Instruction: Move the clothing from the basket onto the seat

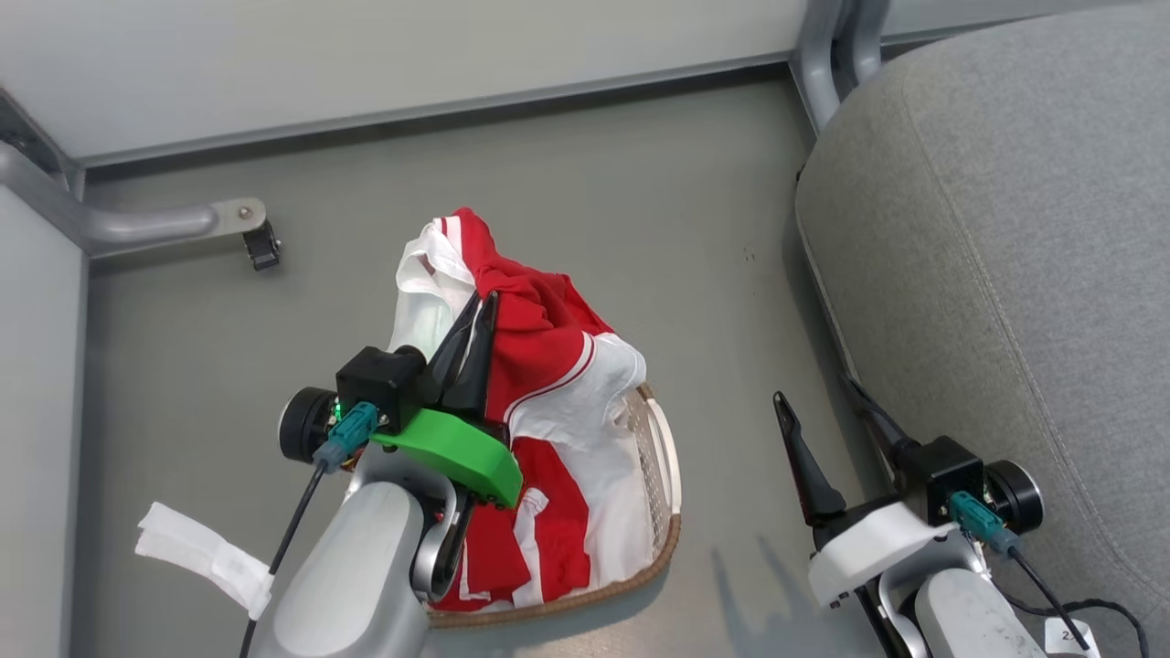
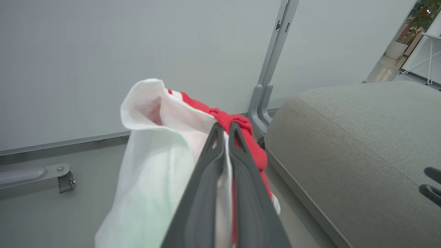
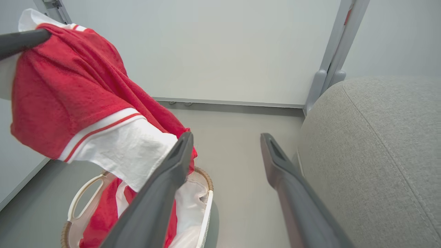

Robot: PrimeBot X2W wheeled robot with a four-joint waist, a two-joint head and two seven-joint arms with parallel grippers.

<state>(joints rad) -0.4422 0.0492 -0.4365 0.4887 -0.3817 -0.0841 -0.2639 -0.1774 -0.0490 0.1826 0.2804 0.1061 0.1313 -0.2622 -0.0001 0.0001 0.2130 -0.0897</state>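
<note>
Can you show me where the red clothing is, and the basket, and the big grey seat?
clothing (image 1: 539, 320): head view, on the red fold at the top of the bunch.
basket (image 1: 651, 457): head view, on its white wall full of holes.
seat (image 1: 1005, 228): head view, on the grey cushion top.

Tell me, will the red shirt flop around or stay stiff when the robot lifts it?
Probably floppy: the red and white garment droops in folds from the left pincer, hanging above the basket. It looks light, since one thin pinch holds it up. It may slide a bit, being gripped only at one bunched spot.
</note>
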